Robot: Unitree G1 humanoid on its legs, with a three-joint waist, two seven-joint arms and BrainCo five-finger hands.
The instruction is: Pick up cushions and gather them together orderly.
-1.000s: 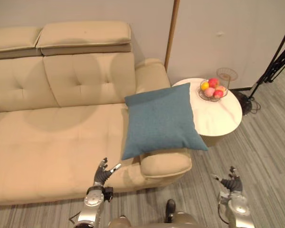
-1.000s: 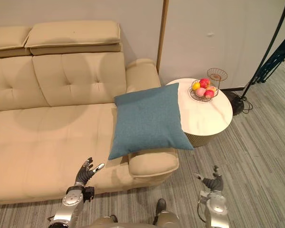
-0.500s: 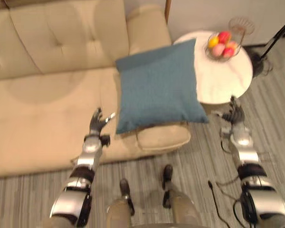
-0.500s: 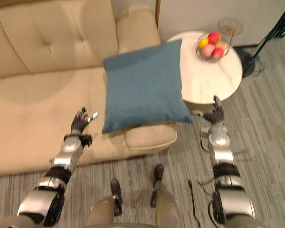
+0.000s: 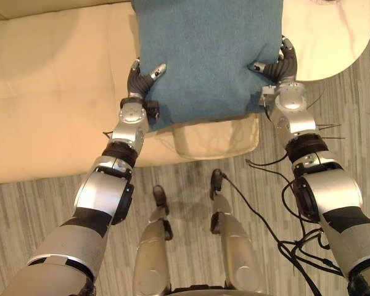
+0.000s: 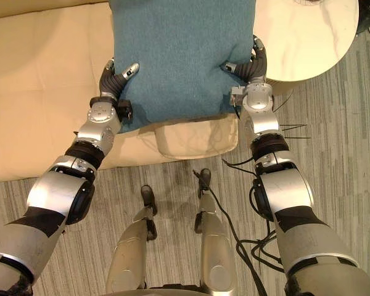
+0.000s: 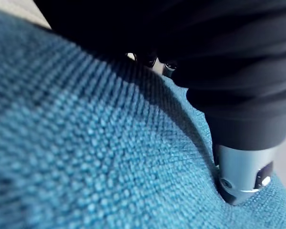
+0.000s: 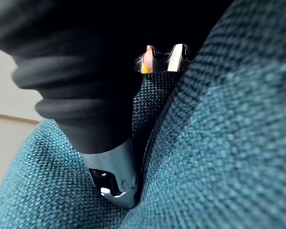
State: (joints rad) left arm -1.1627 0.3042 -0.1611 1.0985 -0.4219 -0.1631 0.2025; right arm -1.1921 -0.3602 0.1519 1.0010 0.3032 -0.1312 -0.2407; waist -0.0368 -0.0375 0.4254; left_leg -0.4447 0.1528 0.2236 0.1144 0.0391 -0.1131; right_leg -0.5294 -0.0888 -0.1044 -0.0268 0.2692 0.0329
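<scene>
My left hand (image 5: 137, 83) sits on the near left edge of the blue cushion (image 5: 206, 55), thumb laid over the top face and fingers running down behind the edge, so it pinches the border; in the left wrist view the thumb (image 7: 240, 171) is sunk into the weave with dark fingertips (image 7: 148, 60) showing past the bulge of fabric. My right hand (image 5: 282, 68) mirrors it on the near right edge, thumb on top and fingers outside the edge; its wrist view shows the thumb (image 8: 112, 176) dug into a fold, so I read that as a pinch too.

The cushion lies across the sofa's armrest (image 5: 216, 135), its near edge overhanging the rolled end, partly over the seat of the beige sofa (image 5: 43, 92). I judge it light, soft and slack; it dents under each thumb, so it should sag in the middle when raised. The coarse weave ought to give good friction; a hold at two opposite edges seems right, deep enough to catch the filling and not just the cover.

Just beside my right hand is the round white side table (image 5: 330, 37); swinging the cushion that way risks brushing it. The armrest underneath may drag the lower face, so I would lift clear before carrying it toward the open seat.
</scene>
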